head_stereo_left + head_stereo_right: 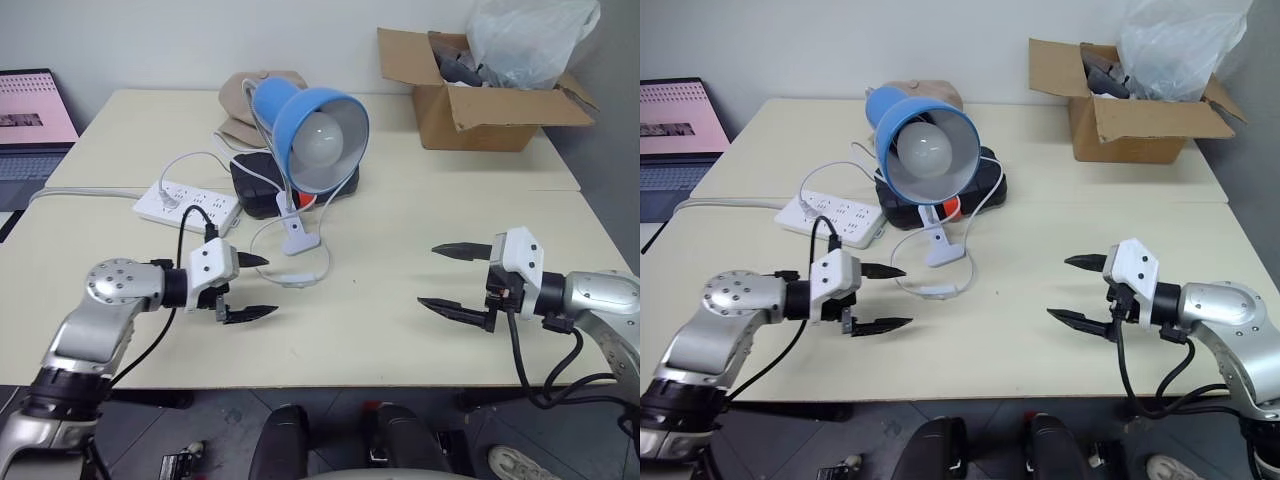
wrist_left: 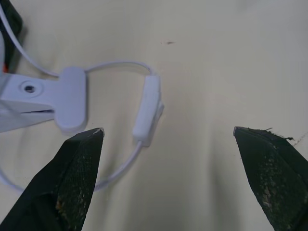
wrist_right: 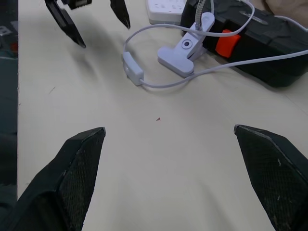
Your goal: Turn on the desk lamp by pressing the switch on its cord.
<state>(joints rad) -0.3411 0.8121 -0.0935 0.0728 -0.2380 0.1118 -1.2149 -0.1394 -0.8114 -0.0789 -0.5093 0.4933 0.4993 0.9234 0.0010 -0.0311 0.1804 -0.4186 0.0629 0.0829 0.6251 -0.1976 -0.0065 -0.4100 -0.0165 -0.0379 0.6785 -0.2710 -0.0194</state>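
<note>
The step in hand was the approach to the switch (image 1: 293,279), judged from how things lay: the bulb in the blue shade of the desk lamp (image 1: 318,125) looked unlit, and nothing had yet pressed on the cord (image 1: 322,262).

The switch, a small flat white piece, lay flat on the table (image 1: 380,330), in the near part of a loop of the thin cord. Behind the switch stood the lamp's white clamp (image 1: 296,236), and behind that a black case and the shade. The white power strip (image 1: 188,203) lay behind the switch and to its left.

The left gripper (image 1: 246,287) hovered just to the left of the switch, its two black fingers spread wide and holding nothing. In the left wrist view the switch (image 2: 147,110) sat ahead between the two fingers, nearer to one of them than the other. The right gripper (image 1: 450,278) hung well to the right of the switch, likewise wide open and empty, pointing toward it across bare table.

The next move probably fell to the left gripper, as the nearer one. It would call for bringing the two fingers around the switch and closing them on it. The switch is light and lies loose on a smooth top, so an off-centre squeeze could slide it away.
</note>
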